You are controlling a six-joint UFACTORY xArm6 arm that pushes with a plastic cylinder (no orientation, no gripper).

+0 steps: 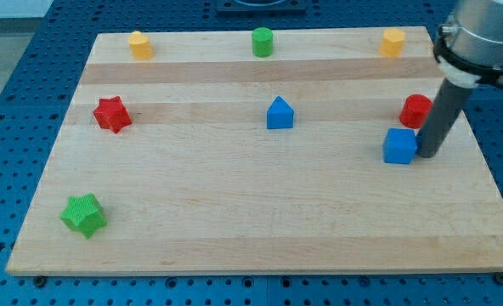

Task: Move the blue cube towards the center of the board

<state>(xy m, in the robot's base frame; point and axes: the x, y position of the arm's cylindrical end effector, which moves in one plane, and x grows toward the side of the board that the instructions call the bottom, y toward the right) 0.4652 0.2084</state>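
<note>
The blue cube (399,145) lies on the wooden board (234,212) at the view's right, a little above mid-height. My tip (425,155) stands right against the cube's right side, touching or nearly touching it. The dark rod rises from there to the arm at the view's top right. A red round block (415,110) sits just above the cube, partly behind the rod.
A blue house-shaped block (279,113) sits near the board's centre. A red star (111,114) is at the left, a green star (84,214) at bottom left. Along the top edge stand a yellow block (140,44), a green cylinder (262,42) and another yellow block (392,42).
</note>
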